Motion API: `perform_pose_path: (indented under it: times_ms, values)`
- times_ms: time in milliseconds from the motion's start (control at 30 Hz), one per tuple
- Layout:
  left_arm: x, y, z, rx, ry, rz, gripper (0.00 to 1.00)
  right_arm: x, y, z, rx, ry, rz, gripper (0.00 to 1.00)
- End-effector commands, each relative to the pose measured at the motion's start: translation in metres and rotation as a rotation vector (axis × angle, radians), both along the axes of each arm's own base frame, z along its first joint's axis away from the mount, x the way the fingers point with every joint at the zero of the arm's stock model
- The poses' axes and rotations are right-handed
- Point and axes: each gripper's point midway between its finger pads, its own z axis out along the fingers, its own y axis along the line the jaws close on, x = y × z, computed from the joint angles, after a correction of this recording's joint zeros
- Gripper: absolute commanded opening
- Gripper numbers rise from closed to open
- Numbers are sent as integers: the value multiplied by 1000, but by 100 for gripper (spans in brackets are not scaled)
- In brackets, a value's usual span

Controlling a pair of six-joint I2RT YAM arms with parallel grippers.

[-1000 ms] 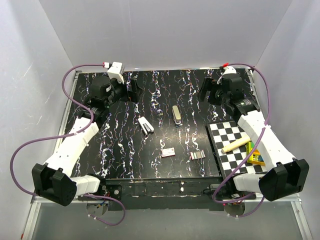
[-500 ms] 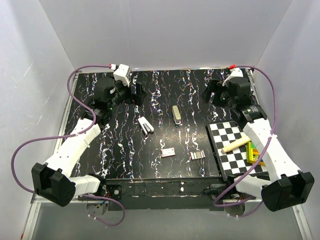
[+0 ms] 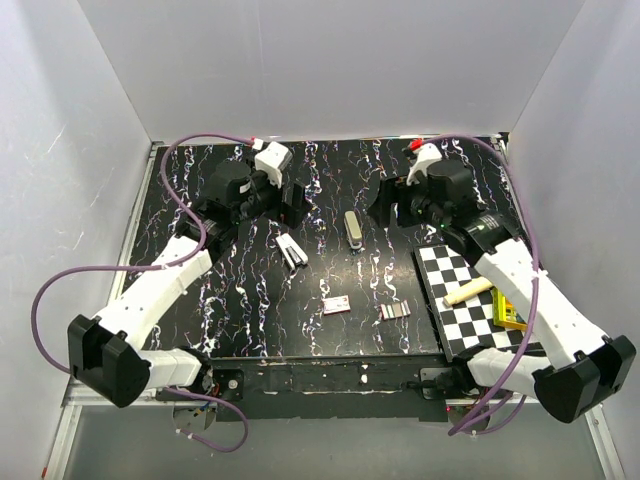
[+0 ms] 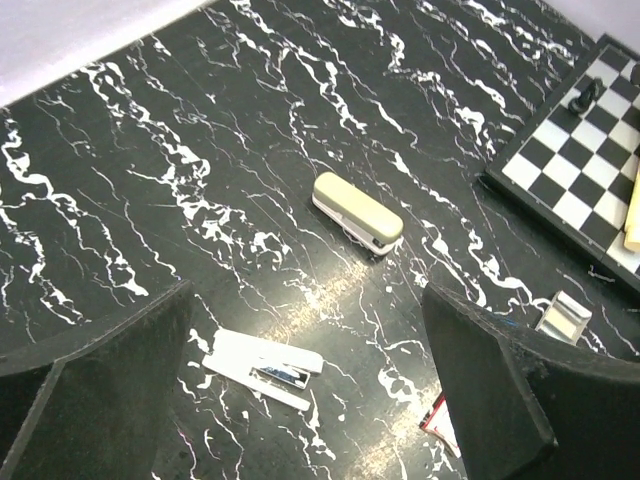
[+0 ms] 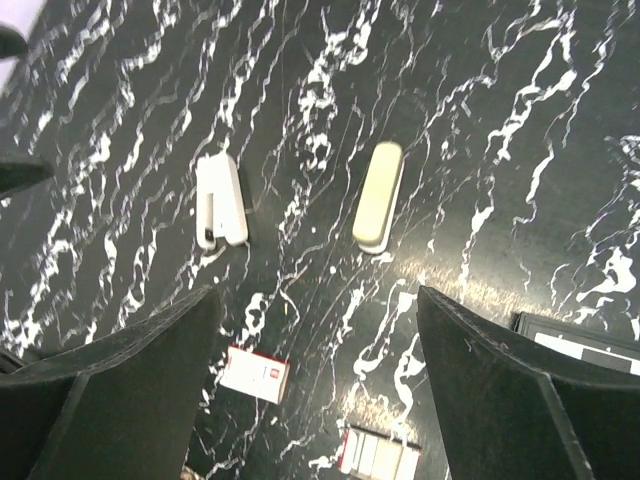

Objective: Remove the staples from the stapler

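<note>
A white stapler (image 3: pixel 291 252) lies on its side on the black marbled table, left of centre. A cream stapler (image 3: pixel 353 227) lies closed a little to its right. My left gripper (image 3: pixel 296 203) hovers open just behind the white stapler, holding nothing. In the left wrist view the white stapler (image 4: pixel 262 365) sits low between the open fingers of that gripper (image 4: pixel 308 295), with the cream stapler (image 4: pixel 358 211) beyond. My right gripper (image 3: pixel 384 207) hangs open to the right of the cream stapler. In the right wrist view this gripper (image 5: pixel 318 295) is empty, with both staplers (image 5: pixel 221 199) (image 5: pixel 378 196) ahead of it.
A small white and red box (image 3: pixel 337 305) and a pack of pale strips (image 3: pixel 394 311) lie near the front. At the right a checkered board (image 3: pixel 450 315) carries a wooden stick (image 3: pixel 471 291) and a colourful item (image 3: pixel 512 308). White walls enclose the table.
Both arms have swung inward from the back corners: the left gripper moved right, toward the white stapler, and the right gripper moved left, toward the cream one. Nothing on the table moved.
</note>
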Motion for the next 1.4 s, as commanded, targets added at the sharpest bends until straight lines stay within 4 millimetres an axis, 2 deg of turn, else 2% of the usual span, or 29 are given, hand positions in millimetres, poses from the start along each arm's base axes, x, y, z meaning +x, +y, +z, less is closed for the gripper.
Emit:
perform_pose_path:
  times_ms: [0,133,367,500,600,900,1067,1367]
  values:
    - [-3,-9,-12,45,25,-64,98,-9,9,-7,-66,28,61,86]
    - [2,-10,-21,69,63,-37,98,-6,18,-33,-132,99,58,83]
    - [8,-10,-30,70,104,26,98,26,27,-74,-264,182,-33,77]
    - [5,-5,-21,83,78,63,98,46,29,-96,-349,214,-61,70]
    - [-1,-6,-10,79,45,61,98,57,32,-115,-405,249,-61,68]
    - [-10,-1,7,58,7,93,98,82,58,-140,-411,310,-37,68]
    - [-9,9,13,63,-22,158,98,88,62,-156,-434,347,-36,67]
    - [-15,14,29,26,-55,172,98,92,60,-183,-496,411,-60,67]
